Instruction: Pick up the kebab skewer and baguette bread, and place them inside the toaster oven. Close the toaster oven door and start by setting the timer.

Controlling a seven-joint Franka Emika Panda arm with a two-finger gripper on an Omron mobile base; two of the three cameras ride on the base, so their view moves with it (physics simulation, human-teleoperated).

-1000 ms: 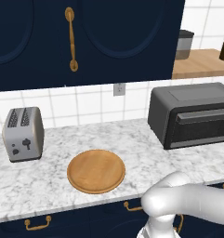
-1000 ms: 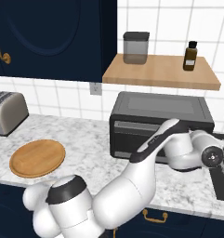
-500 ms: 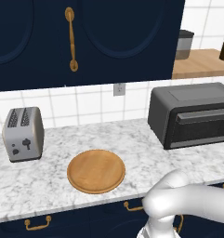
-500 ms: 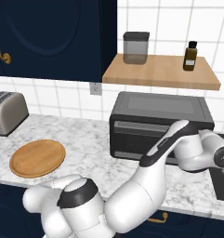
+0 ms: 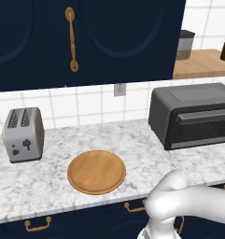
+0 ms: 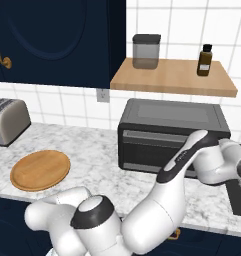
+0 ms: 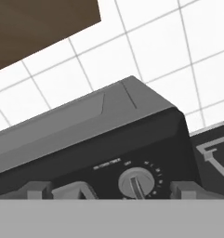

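Two jobs looked done already, judging by the scene: the toaster oven sat at the right end of the marble counter with its door shut flat against the front, and neither the skewer nor the baguette lay anywhere on the counter, so they were presumably inside, though the dark glass gave nothing away. The round wooden board was bare, and the silver toaster stood well apart at the left. In the right base view the white arm was stretched out to the right, the forearm crossing in front of the oven's lower right corner and the hand out past its right end. The hand view was tilted, looking at the oven's control end, and there was the timer knob, grey with tick marks around it, low and near the middle. The gripper was spread wide with nothing between its fingers, one dark tip on either side of that knob but not yet touching it as far as could be told. What was left, then, was the last bit: close in on the knob and turn it to start the timer.
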